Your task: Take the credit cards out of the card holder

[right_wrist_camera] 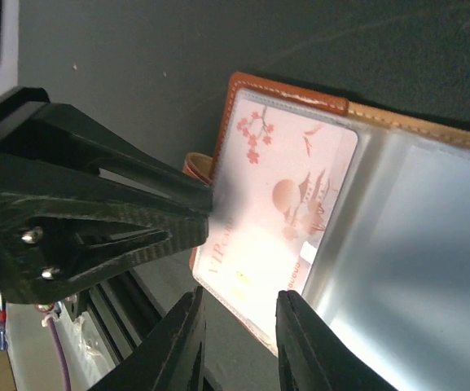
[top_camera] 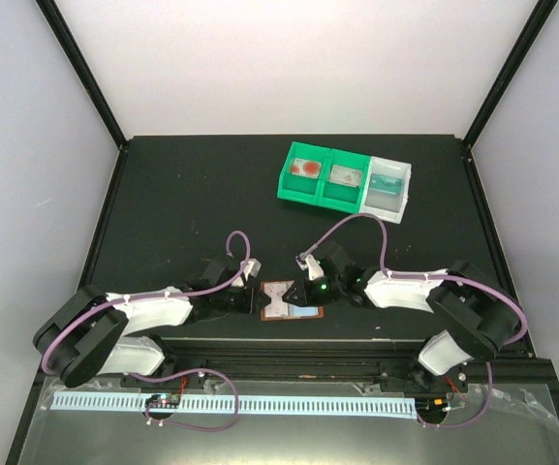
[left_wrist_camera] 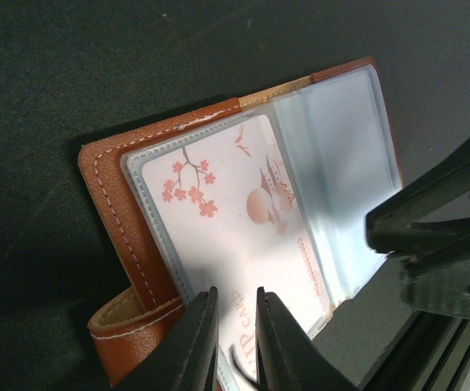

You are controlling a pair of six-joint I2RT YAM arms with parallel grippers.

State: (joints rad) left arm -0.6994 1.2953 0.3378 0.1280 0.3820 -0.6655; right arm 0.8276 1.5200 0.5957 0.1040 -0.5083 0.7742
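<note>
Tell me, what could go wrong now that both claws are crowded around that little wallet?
1. The left claw straddles the edge of the cherry-blossom card, which sits inside a clear sleeve. It might pinch sleeve and card together and drag the whole card holder along.
2. The right claw hangs close by over the same holder, so the two might bump.
3. The holder lies near the front edge of the table and could slide off.
</note>
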